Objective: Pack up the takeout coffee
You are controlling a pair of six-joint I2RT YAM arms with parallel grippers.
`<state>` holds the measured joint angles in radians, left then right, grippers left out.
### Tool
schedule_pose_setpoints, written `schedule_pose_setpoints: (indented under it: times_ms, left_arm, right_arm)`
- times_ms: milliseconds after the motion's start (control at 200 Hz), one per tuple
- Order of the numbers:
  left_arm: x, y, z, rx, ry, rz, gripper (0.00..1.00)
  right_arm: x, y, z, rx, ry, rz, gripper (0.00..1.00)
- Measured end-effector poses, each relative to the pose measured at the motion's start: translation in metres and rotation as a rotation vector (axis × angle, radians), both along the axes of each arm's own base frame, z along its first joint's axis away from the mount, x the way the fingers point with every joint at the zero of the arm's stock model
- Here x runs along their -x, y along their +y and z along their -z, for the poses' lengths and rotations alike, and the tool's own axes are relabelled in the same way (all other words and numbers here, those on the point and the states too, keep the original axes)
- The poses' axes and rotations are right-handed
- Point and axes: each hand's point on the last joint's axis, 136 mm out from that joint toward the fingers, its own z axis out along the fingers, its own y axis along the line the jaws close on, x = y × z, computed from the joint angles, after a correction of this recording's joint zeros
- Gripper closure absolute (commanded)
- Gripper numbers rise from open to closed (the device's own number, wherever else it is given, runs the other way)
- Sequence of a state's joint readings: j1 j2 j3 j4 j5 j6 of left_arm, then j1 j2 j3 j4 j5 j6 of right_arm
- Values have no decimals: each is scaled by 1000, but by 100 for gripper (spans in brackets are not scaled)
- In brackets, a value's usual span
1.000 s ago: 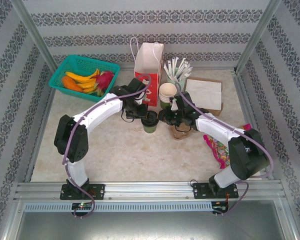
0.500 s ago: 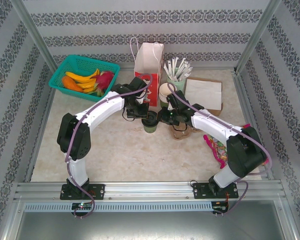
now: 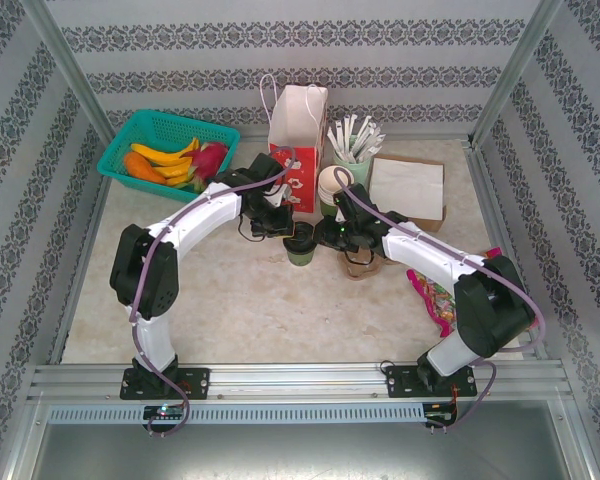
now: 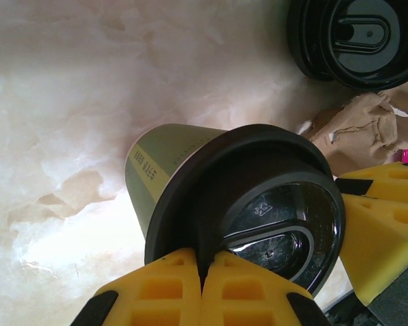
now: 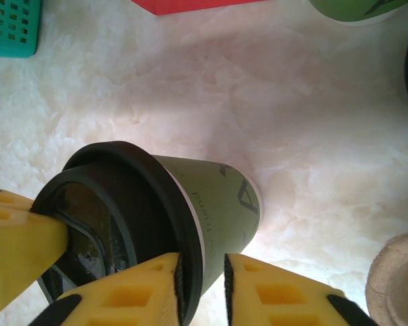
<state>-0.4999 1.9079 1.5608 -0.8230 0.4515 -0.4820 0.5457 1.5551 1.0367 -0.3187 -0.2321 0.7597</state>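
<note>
- We see the takeout coffee point(image 3: 300, 243) upright mid-worktop point(image 3: 250, 310), toward the far edge, just in front of the paper bag point(image 3: 298, 130).
- Left gripper point(image 4: 202, 288) is clamped on the rim of its black lid point(image 4: 272, 204).
- Right gripper point(image 5: 204, 285) is slightly apart, straddling the lid's opposite rim.

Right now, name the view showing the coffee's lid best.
Left wrist: the lid is close, top face and rim toward the camera. Right wrist shows it at a slant; top external, a small dark disc.
</note>
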Motion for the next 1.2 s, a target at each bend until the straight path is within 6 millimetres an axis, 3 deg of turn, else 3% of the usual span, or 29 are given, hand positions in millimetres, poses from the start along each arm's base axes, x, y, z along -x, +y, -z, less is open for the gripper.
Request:
schedule_pose_setpoints:
  times_ms: [200, 380, 510, 759, 1204]
  left_arm:
    - [-3, 11, -15, -87, -93, 58, 100]
    - [1, 27, -15, -212, -102, 117, 100]
    - [6, 25, -16, -244, -109, 167, 100]
    - [11, 12, -18, -253, -113, 229, 100]
    - [9, 10, -18, -261, -111, 247, 100]
  right_arm:
    - [10, 8, -7, -41, 22, -37, 65]
    - [13, 12, -23, -112, 29, -31, 63]
    - [9, 13, -34, -179, 22, -20, 62]
    - [6, 15, -17, -173, 71, -19, 61]
    - [-13, 15, -5, -173, 104, -1, 59]
